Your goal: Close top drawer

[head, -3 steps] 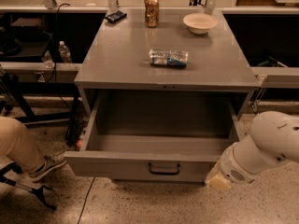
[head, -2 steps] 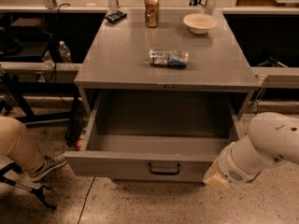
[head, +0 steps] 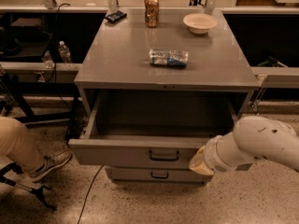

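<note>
Not done yet, with the top drawer (head: pixel 121 152) pulled far out and the gripper (head: pixel 200 162) low by its front, right of the handle (head: pixel 163 156), can't tell if pinched or apart, rest of the push left.

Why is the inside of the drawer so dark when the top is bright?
Camera view: light comes from above, so the cabinet top gleams; that top overhangs the open drawer and shades its back; the claw, by the drawer front's right end, is lit.
</note>
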Controlling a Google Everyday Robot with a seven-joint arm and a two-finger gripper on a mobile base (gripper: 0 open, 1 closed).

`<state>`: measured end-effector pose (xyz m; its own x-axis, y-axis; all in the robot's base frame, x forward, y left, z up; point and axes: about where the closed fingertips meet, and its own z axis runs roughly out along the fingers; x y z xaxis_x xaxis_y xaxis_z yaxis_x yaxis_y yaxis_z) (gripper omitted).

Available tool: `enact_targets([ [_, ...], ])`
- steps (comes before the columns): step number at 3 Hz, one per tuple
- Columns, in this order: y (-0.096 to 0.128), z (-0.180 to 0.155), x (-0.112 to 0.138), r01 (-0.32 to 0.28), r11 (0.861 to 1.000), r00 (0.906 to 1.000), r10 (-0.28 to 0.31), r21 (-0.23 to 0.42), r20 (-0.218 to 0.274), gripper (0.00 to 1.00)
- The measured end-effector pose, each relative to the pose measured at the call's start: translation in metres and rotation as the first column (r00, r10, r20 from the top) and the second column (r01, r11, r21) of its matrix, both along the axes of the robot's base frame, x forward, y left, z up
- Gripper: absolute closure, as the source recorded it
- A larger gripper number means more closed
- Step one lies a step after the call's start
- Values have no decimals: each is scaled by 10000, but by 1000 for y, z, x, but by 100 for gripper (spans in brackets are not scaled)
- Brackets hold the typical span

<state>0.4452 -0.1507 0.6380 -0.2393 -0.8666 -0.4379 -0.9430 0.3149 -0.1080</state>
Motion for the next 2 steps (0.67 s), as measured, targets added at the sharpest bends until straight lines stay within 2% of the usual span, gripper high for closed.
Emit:
enact_targets([
  [1, 21, -1, 42, -456, 9990, 9901, 448, 27, 1333, 100],
  [2, 40, 3, 73, -684, 9977, 9715, 671, -21, 2273, 100],
])
